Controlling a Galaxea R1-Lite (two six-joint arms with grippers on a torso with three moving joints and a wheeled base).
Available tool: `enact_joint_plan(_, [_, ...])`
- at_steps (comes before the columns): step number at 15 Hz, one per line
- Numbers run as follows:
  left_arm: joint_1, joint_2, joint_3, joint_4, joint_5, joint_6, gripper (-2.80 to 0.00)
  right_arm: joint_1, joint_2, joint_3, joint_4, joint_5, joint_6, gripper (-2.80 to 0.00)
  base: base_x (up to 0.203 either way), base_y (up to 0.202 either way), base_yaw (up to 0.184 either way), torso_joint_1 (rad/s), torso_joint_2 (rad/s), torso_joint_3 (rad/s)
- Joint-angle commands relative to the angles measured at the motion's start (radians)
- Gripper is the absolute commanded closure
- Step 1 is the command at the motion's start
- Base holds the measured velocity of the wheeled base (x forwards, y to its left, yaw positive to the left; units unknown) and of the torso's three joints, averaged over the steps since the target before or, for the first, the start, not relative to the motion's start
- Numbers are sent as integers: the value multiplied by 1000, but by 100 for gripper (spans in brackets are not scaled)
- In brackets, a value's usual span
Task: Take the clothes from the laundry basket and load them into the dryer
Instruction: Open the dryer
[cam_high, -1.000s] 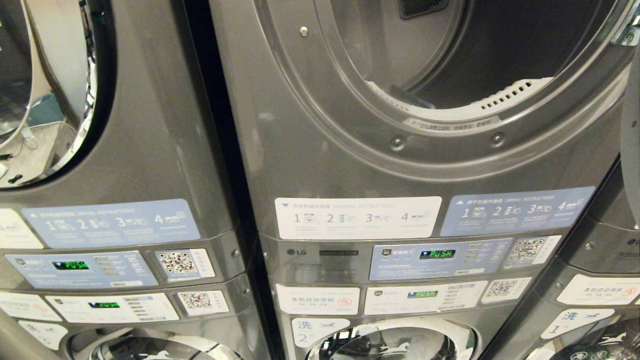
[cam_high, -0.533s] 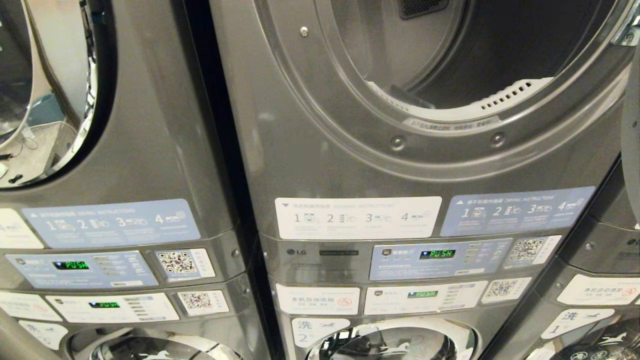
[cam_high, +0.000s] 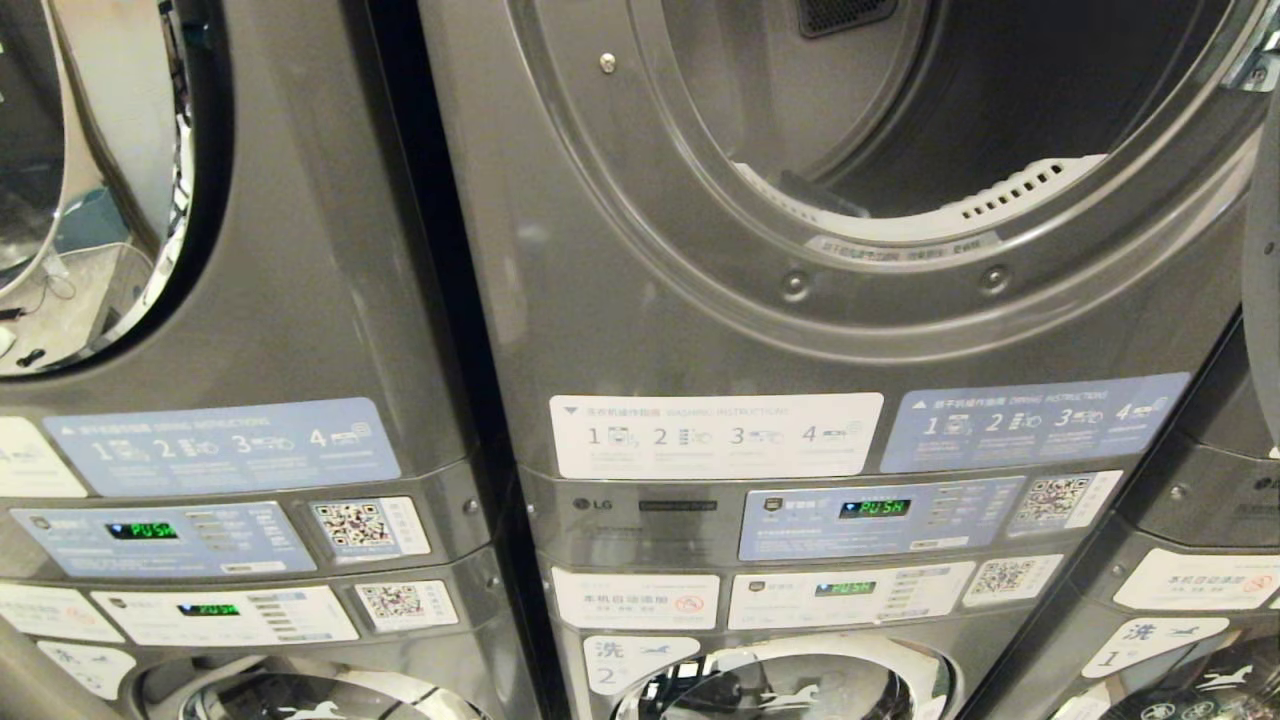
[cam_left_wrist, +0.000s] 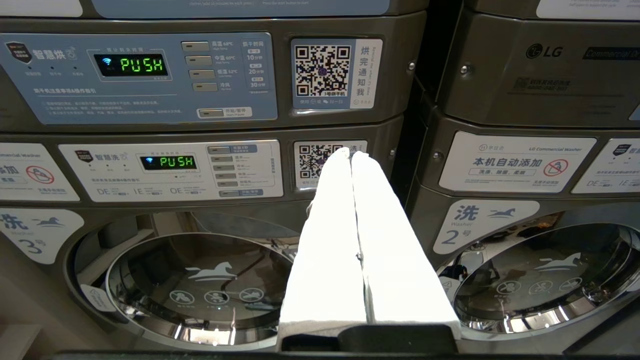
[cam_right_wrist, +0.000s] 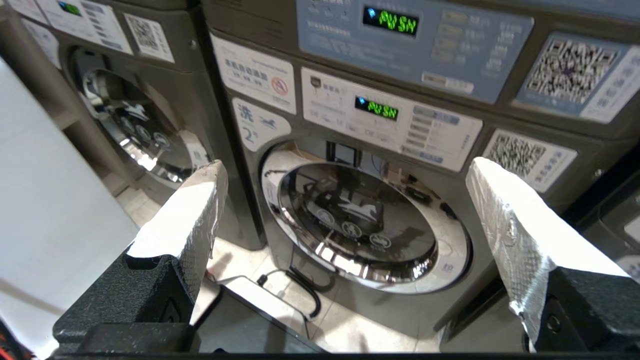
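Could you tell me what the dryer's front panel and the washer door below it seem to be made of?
The dryer front panel looks like painted or coated sheet metal, dark grey with a soft sheen and visible screws. The washer door has a mirror-bright ring, probably chromed metal or plastic, around what appears to be glass.

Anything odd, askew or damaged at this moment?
Nothing stands out. The dryer drum stands open and looks empty, with no clothes showing. The right gripper is open and empty before the lower washer door; the left gripper is shut.
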Motion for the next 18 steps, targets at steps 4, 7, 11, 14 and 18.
enact_joint_plan(4, [0, -2, 0, 0, 0, 0, 0, -1, 53, 110, -19, -44, 107, -280, 0, 0, 0, 0, 0, 0])
enact_joint_plan(7, [0, 0, 0, 0, 0, 0, 0, -4, 174, 111, 15, -63, 184, -280, 0, 0, 0, 0, 0, 0])
enact_joint_plan(11, [0, 0, 0, 0, 0, 0, 0, -160, 413, 210, -171, -76, 327, -280, 0, 0, 0, 0, 0, 0])
enact_joint_plan(14, [0, 0, 0, 0, 0, 0, 0, -291, 432, 242, -225, -23, 337, -280, 0, 0, 0, 0, 0, 0])
enact_joint_plan(18, [0, 0, 0, 0, 0, 0, 0, -362, 440, 247, -228, 5, 352, -280, 0, 0, 0, 0, 0, 0])
